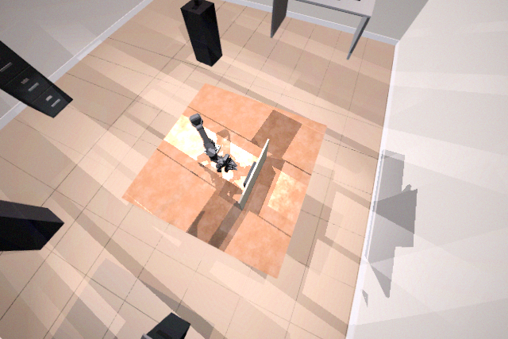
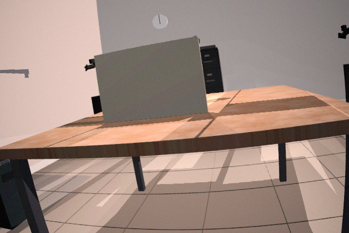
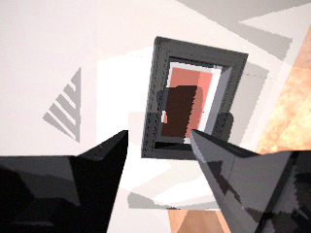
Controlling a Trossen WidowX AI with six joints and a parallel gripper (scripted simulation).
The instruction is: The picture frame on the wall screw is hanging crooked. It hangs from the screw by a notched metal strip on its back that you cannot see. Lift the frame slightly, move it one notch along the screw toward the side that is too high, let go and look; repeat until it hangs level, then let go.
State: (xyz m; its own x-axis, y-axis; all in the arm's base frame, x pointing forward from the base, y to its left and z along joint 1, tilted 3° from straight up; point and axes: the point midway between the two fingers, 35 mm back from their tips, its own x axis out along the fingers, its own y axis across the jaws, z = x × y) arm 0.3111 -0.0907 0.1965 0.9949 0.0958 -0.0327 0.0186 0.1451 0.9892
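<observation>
The picture frame (image 1: 249, 175) (image 3: 152, 107), dark grey around a white mount and red picture, hangs on the near face of the upright pale panel (image 1: 261, 158) (image 2: 152, 81). In the wrist view its top edge slopes down to the right and its sides lean, while its bottom edge looks nearly level; the slanted view makes the exact tilt hard to tell. My gripper (image 1: 235, 165) (image 3: 159, 134) is open and empty, a short way in front of the frame and not touching it. Its shadow falls on the picture. The screw and notched strip are hidden.
The panel stands on the wooden table (image 1: 172, 191) (image 2: 281, 95), which also bears the arm's base (image 1: 196, 119). The exterior camera sees only the panel's back. A desk with monitors, a cabinet and black pedestals stand away from the table.
</observation>
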